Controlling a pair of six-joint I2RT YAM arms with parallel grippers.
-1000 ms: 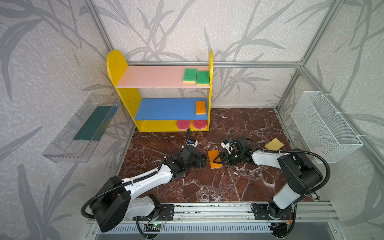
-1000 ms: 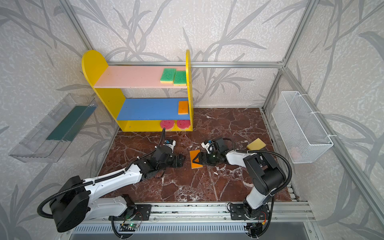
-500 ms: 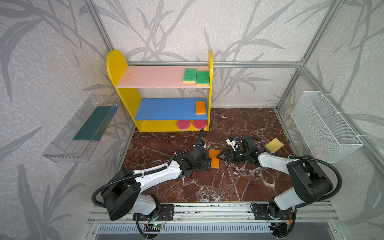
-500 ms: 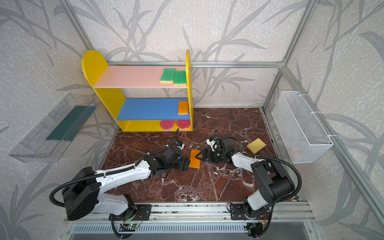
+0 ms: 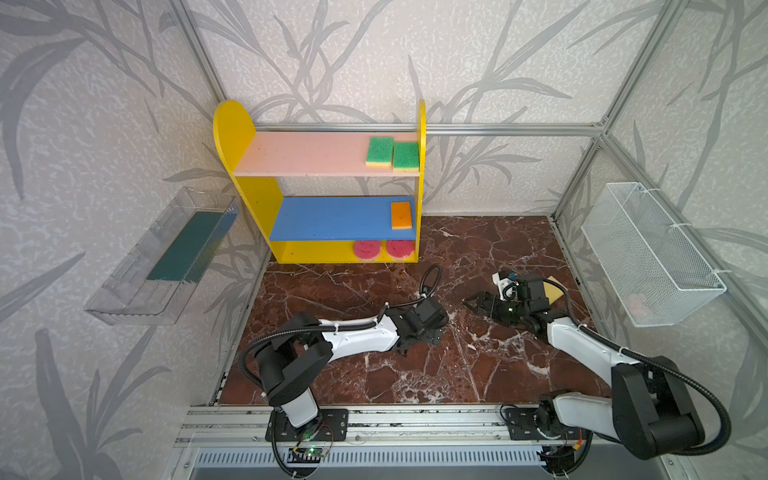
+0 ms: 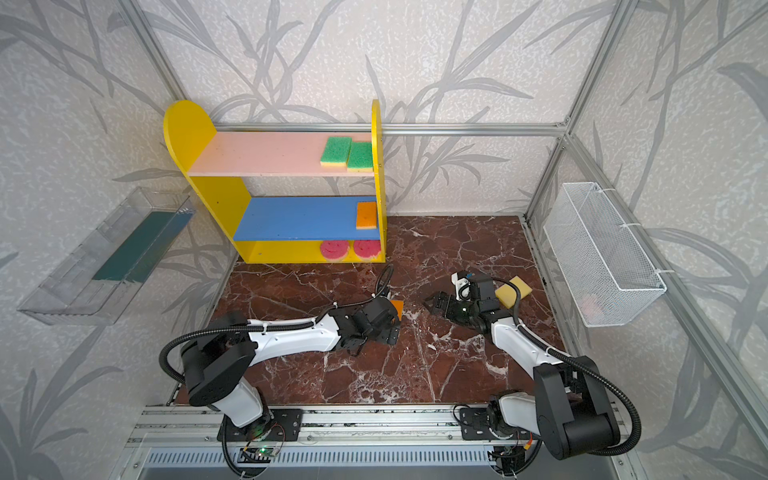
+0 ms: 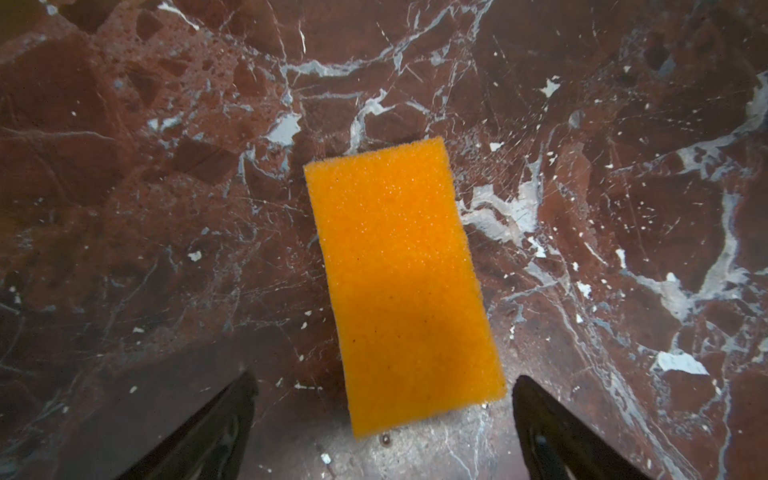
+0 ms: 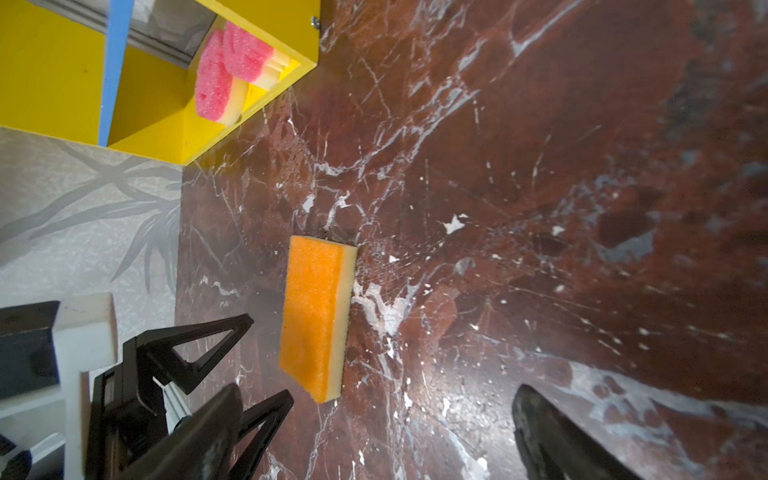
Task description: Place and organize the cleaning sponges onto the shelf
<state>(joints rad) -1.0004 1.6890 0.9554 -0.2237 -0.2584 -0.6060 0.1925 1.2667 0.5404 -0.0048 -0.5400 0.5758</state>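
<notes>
An orange-faced sponge [image 7: 403,282] lies flat on the marble floor, its near end between the fingers of my left gripper [image 7: 382,378], which is open and not touching it. In the top views the left gripper [image 6: 388,332] covers most of this sponge [image 6: 397,309]. My right gripper [image 8: 376,390] is open and empty just right of the same sponge [image 8: 316,316]. A yellow sponge [image 5: 555,291] lies behind the right arm. The shelf [image 5: 235,137] holds two green sponges [image 5: 379,151] on the pink board, an orange one [image 5: 401,215] on the blue board and two pink round ones [image 5: 367,249] on the base.
A clear plastic tray [image 5: 158,266] hangs on the left wall. A white wire basket [image 5: 648,257] hangs on the right wall. The left arm's open fingers [image 8: 199,345] show beside the sponge in the right wrist view. Aluminium frame rails run along the floor's edges.
My left gripper has moved right, over the orange sponge on the floor. The right gripper has drawn back to the right, away from that sponge. Both have opened a little wider.
</notes>
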